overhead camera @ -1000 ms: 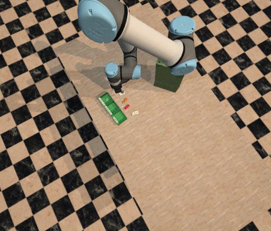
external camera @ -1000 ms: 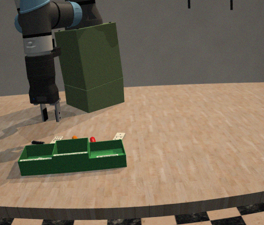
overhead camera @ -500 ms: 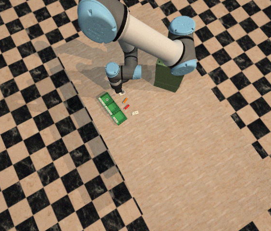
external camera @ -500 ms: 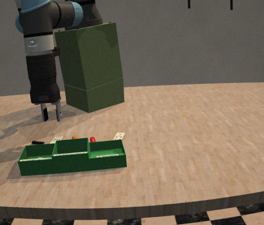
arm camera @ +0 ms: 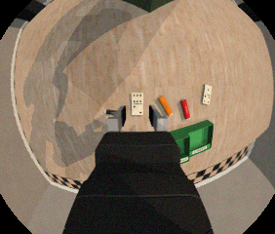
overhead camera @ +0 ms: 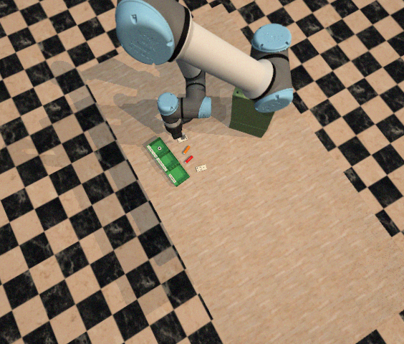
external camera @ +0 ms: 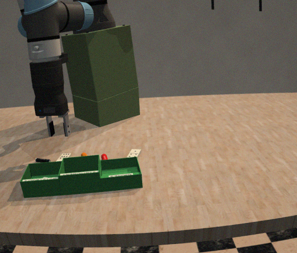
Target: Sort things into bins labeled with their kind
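Observation:
A row of three joined green bins (overhead camera: 167, 161) stands on the wooden table; it also shows in the exterior view (external camera: 81, 174) and the wrist view (arm camera: 195, 140). Behind it lie a white domino (overhead camera: 182, 140), an orange capsule (overhead camera: 186, 149), a red capsule (overhead camera: 188, 159) and a second domino (overhead camera: 200, 168). A small black thing (external camera: 42, 159) lies left of the first domino (external camera: 63, 156). A small round thing (overhead camera: 159, 147) sits in the end bin. My gripper (external camera: 58, 127) is open and empty, hovering above the first domino (arm camera: 137, 103), which shows between my fingers.
A tall dark green box (external camera: 102, 73) stands behind the gripper, close to the arm; it also shows in the overhead view (overhead camera: 250, 116). The table's edge runs just beyond the bins (overhead camera: 135, 173). White labels on the bin fronts are too small to read.

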You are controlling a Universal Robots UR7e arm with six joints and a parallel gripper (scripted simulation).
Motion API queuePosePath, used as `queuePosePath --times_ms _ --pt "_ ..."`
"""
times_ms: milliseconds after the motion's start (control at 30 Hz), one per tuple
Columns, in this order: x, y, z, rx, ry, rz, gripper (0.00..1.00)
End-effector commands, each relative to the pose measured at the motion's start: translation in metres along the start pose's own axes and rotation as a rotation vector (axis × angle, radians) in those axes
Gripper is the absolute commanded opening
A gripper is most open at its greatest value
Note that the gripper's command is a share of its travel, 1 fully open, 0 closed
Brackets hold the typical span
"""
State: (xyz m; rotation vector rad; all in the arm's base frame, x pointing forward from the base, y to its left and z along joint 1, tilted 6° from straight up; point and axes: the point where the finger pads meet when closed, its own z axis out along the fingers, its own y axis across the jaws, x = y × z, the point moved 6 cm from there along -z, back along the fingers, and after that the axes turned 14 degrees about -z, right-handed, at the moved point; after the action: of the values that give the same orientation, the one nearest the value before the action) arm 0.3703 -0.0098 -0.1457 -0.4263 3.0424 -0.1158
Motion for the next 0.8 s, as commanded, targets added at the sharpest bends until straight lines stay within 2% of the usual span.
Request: queuePosePath --times_ms 0,100,300,367,633,767 --pt "0.001 0.0 0.0 0.0 -0.001 0.001 0.79" --pt "0.001 0.0 0.0 0.0 -0.001 0.001 0.79" --pt "0.0 -0.002 0.025 0.001 -0.002 0.002 0.79" --pt "0.0 -0.002 0.025 0.001 -0.002 0.002 0.79" --pt "-0.001 -0.002 0.056 0.001 -0.002 0.002 0.79" --pt "-0.002 -0.002 0.056 0.001 -0.002 0.001 0.79"
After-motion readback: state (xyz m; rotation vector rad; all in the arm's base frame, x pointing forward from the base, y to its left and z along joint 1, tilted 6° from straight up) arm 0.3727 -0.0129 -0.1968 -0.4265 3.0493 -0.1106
